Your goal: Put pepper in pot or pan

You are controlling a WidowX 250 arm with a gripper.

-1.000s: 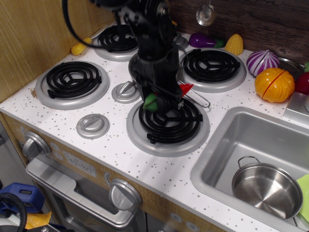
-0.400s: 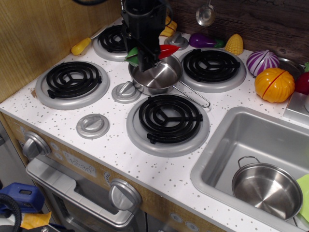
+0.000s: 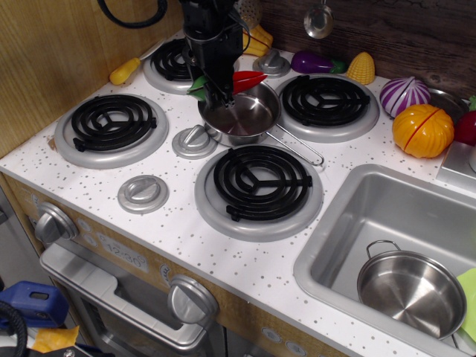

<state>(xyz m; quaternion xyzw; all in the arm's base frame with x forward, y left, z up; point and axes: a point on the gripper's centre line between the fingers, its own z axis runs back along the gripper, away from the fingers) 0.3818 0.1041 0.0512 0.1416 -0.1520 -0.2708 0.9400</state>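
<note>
My black gripper [image 3: 216, 83] clamps the red plastic chili pepper [image 3: 239, 80]; moved from front burner to over small steel saucepan [image 3: 240, 117]; release next.

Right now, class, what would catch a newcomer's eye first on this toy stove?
The black hand holds the red pepper over the small steel saucepan between the burners. At right, an orange vegetable glows on the counter, and a wider steel pan sits in the sink.
</note>
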